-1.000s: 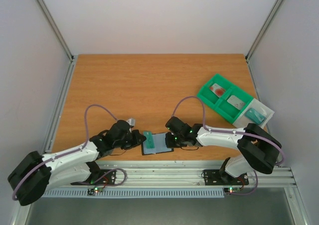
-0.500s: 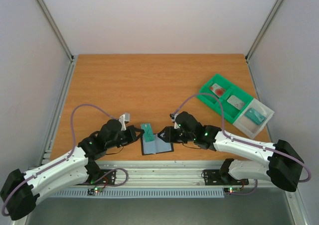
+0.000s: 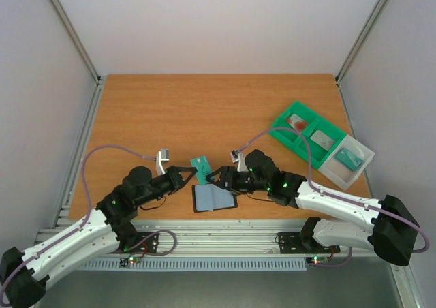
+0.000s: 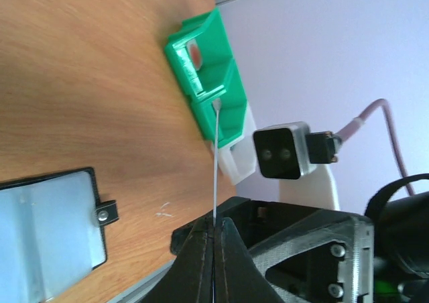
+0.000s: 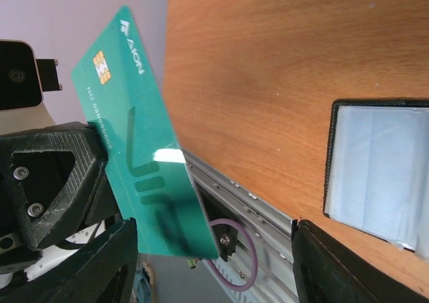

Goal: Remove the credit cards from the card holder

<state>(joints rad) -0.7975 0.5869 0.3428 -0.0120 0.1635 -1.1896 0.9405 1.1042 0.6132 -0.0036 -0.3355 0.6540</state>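
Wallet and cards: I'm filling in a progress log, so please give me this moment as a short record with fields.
wallet: lies open on the table, grey-blue inside up
held card: teal, with a chip, lifted clear of the wallet
left fingers: shut on the held card's edge
right fingers: open, beside the held card, gripping nothing
tray: green, at the right; red item and grey card in separate compartments
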